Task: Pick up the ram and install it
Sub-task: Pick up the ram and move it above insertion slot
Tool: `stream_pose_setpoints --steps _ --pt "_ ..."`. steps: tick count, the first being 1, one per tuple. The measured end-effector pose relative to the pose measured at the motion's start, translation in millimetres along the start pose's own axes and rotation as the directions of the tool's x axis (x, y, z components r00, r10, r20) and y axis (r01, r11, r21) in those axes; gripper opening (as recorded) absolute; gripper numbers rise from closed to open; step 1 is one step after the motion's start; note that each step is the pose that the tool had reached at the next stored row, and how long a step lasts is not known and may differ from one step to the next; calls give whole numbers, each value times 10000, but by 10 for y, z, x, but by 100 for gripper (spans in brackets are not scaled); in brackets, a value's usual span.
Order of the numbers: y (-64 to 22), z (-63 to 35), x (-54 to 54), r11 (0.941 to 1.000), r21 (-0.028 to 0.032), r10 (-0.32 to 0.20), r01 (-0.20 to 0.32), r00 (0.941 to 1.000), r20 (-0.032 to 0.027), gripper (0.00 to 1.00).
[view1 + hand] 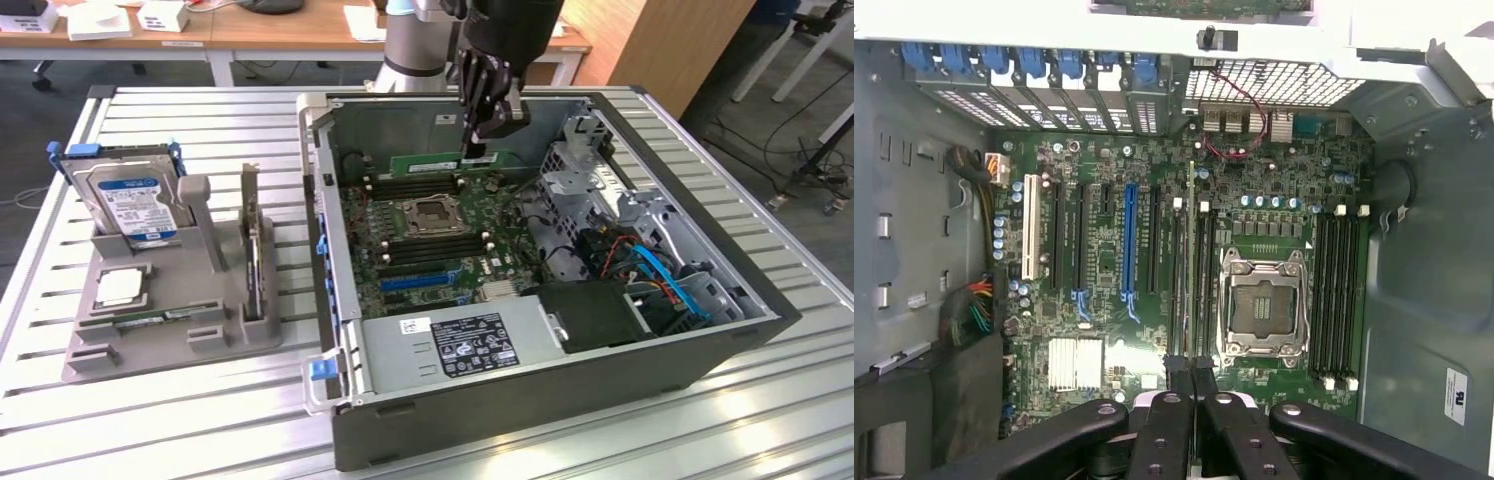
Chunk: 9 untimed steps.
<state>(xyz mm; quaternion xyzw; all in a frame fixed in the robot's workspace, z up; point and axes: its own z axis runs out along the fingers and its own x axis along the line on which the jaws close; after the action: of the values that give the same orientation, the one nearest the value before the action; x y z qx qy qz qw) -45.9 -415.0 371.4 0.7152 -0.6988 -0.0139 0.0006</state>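
Open air over the motherboard (427, 235) at the centre of the exterior view, hemmed in by the case wall (320, 200) at centre left and the metal drive cage (587, 175) at upper right. Upper centre: gripper (478, 152) with fingers pressed together on the ram (430, 158), well above the nearer bank of memory slots (407, 185); not touching them. Bare CPU socket (434, 212) between that bank and a farther one. Lower right crowded with blue cables (667, 280) and a black shroud (587, 315); lower centre taken up by the grey power supply (447, 345). Far left, well apart from the case on the slatted table (200, 420): a grey fixture (167, 335) with a blue-labelled hard drive (134, 205) standing in it. Ram long, thin, green, lying level, pinched near one end by its upper edge.
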Motion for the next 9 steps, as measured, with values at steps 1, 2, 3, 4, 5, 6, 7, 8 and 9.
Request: stream_pose_setpoints --steps 1,2,3,4,5,6,7,8,9 --pt "-7 1 0 10000 0 0 0 10000 1 11" --pt "-17 2 1 10000 1 -1 1 10000 1 11" --pt "-29 2 1 10000 1 0 0 10000 1 11" --pt "-42 3 1 10000 1 1 -1 10000 1 11" --pt "-55 3 1 10000 1 1 -1 10000 0 11" --pt "-67 4 2 10000 0 1 -1 10000 1 11" --pt "-79 4 2 10000 1 1 -1 10000 -1 11" --pt "-90 5 2 10000 0 1 -1 10000 -1 11" --pt "-100 6 2 10000 0 1 -1 10000 0 11"
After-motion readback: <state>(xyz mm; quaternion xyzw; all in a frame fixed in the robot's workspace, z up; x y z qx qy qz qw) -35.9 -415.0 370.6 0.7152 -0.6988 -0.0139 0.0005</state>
